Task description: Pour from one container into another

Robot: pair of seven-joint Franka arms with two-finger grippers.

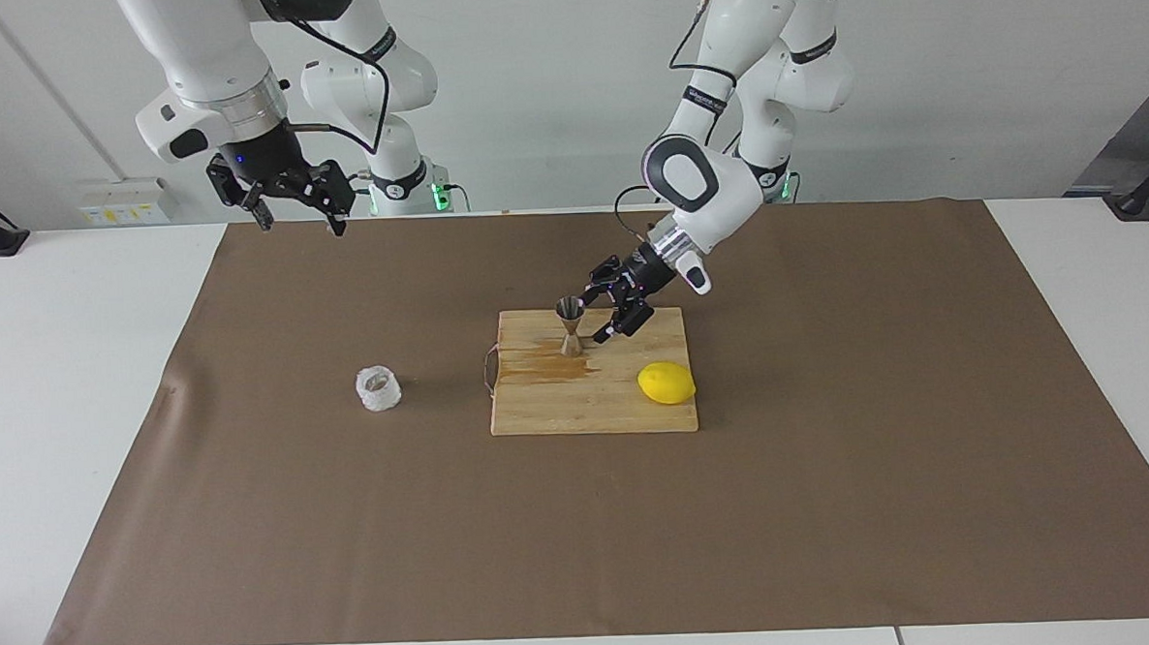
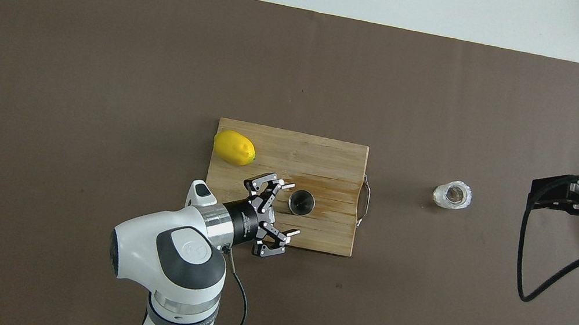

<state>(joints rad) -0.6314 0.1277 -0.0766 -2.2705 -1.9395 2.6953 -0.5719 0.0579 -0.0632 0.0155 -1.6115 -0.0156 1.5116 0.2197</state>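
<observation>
Right now my left gripper (image 1: 605,315) has its jaws spread wide with nothing between them, hanging low over the cutting board (image 1: 593,414) just beside the jigger (image 1: 571,327), close but not touching it. My fingers (image 2: 290,233) are angled toward that little steel hourglass, which stands upright on its lower cone with the open upper cone facing up, a sensible way for it to sit if it is to receive a pour. It is shiny and hard, with a narrow waist that I judge would be the natural place to pinch, though a top-heavy shape like that could tip if nudged sideways. A darker, wet-looking stain spreads across the pale wood grain at its foot. Nearer the board's edge away from me lies a lemon (image 1: 666,383), smooth, yellow and rounded. The board has a thin wire handle at the end toward my right arm, and it rests on a matte brown mat (image 1: 835,505). Well apart from the board, toward that same end, the squat white cup (image 1: 379,388) sits on the mat, its sides crinkled and translucent. My right gripper (image 1: 291,217) waits high above the mat's edge, jaws also open and empty.
</observation>
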